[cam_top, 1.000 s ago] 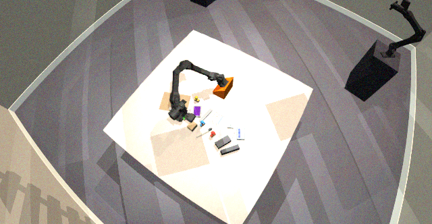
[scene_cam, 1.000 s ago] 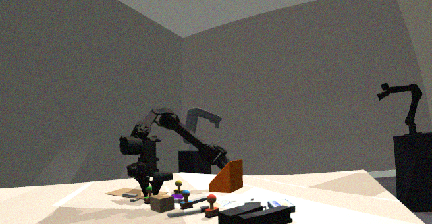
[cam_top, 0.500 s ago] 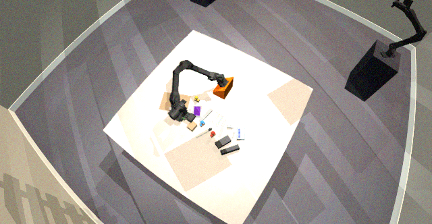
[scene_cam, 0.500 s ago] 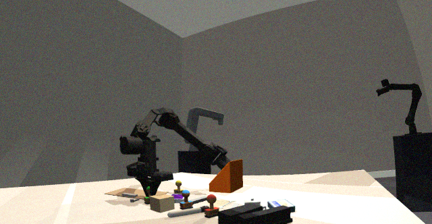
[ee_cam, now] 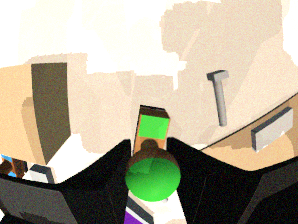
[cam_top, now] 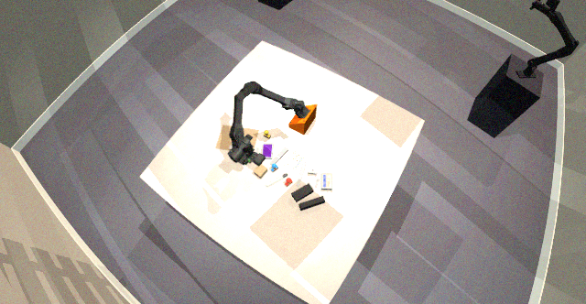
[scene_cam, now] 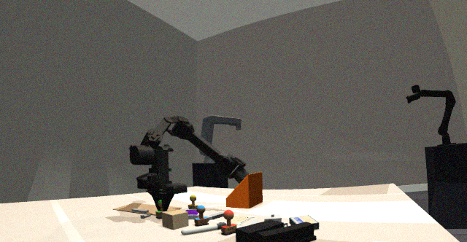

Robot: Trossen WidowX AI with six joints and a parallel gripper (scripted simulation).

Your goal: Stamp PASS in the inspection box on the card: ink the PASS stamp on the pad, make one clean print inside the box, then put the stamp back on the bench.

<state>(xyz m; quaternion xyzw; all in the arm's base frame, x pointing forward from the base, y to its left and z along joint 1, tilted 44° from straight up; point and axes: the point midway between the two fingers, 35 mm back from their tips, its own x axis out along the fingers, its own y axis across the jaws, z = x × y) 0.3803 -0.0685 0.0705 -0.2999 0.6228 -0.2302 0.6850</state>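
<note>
A stamp with a green knob and a green patch on its wooden base (cam_top: 248, 160) (scene_cam: 159, 215) (ee_cam: 152, 181) stands upright at bench level. My gripper (scene_cam: 163, 208) (ee_cam: 148, 144) points down and is shut on it, fingers on both sides of the stem below the knob. The purple ink pad (cam_top: 267, 150) (scene_cam: 192, 212) (ee_cam: 133, 217) lies close by. A pale card (scene_cam: 241, 219) lies farther off, past the blue stamp; its box and any print are too small to read. Stamps with yellow (cam_top: 266, 134) (scene_cam: 193, 198), blue (cam_top: 274, 167) (scene_cam: 201, 209) and red (cam_top: 288, 181) (scene_cam: 228, 214) knobs stand apart. The green stamp's underside is hidden.
A tan block (cam_top: 260, 171) (scene_cam: 175, 219) (ee_cam: 15, 90) stands near the gripper. A grey T-shaped piece (ee_cam: 220, 102) and a brown board (cam_top: 224, 138) (ee_cam: 235, 150) with a grey bar (ee_cam: 272, 129) lie on its other side. Black blocks (cam_top: 302, 192) and an orange wedge (cam_top: 299, 123) (scene_cam: 255, 191) are farther off.
</note>
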